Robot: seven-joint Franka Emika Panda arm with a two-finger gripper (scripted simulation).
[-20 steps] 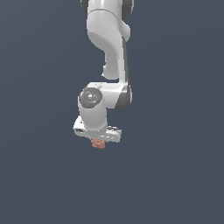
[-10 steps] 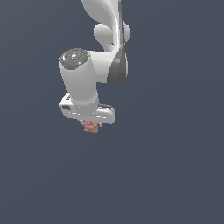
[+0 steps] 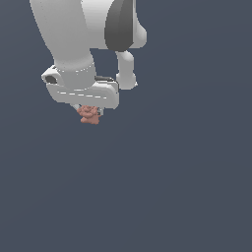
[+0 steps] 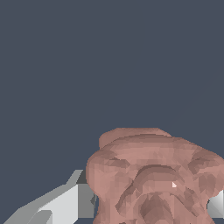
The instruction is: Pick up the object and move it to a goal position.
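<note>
The object (image 3: pixel 89 114) is a small lumpy salmon-pink piece hanging just under the white gripper (image 3: pixel 89 110), which is shut on it, high above the plain dark ground. The white arm fills the top of the exterior view's left. In the wrist view the object (image 4: pixel 153 175) fills the near part of the picture, with a grey-white finger (image 4: pixel 65 203) against one side of it and a sliver of the other finger (image 4: pixel 217 205) at the opposite side.
Only the flat dark grey-blue ground (image 3: pixel 172 187) shows around and below the arm. No goal marker shows.
The arm has risen and come closer to the exterior camera, carrying the object with it toward the exterior view's left; the grip has not changed.
</note>
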